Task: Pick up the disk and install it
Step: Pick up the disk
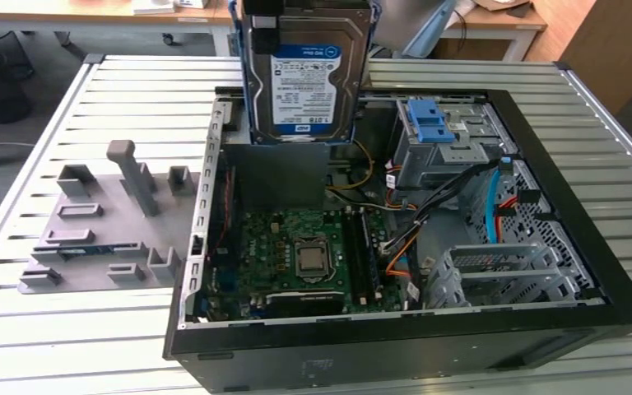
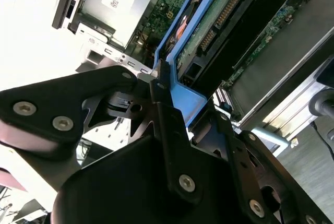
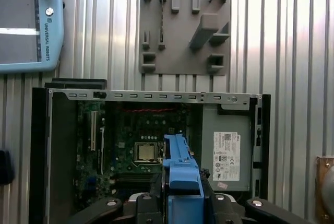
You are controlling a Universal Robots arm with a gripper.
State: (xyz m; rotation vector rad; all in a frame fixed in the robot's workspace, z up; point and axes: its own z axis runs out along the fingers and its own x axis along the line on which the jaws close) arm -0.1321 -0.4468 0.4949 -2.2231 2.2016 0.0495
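Exterior view first: the disk (image 1: pixel 304 76) hangs upright over the far part of the open computer case (image 1: pixel 404 350), label towards the camera and well above the motherboard (image 1: pixel 299 247); the grey drive cage (image 1: pixel 448 156) with its blue latch piece (image 1: pixel 431 123) stands apart from it, to the exterior view's right. In the second wrist view the gripper (image 2: pixel 156 85) is pinching the disk by one end of its blue bracket (image 2: pixel 188 101), black fingers (image 2: pixel 163 114) pressed onto the plastic with no gap that I can see; so you are carrying, not reaching. My judgement for this carry: hold the drive square to the case walls, move slowly, and watch the orange and blue cables (image 1: pixel 502 210) near the cage, since a loose loop could catch a bracket corner; the hold is on plastic at one end, so a sharp turn could let the drive swing or slip. As for the thing itself: a flat silver rectangle with a white-and-blue label on one face, a green circuit board on the other in the second wrist view, and a blue frame round its edges; in the first wrist view you see it edge-on as a blue strip over the open case, where the grey power supply (image 3: pixel 228 148) sits in a corner. The grey fixture plate (image 1: pixel 102 226) lies on the slatted table (image 1: pixel 96 354), outside the case on the exterior view's left.
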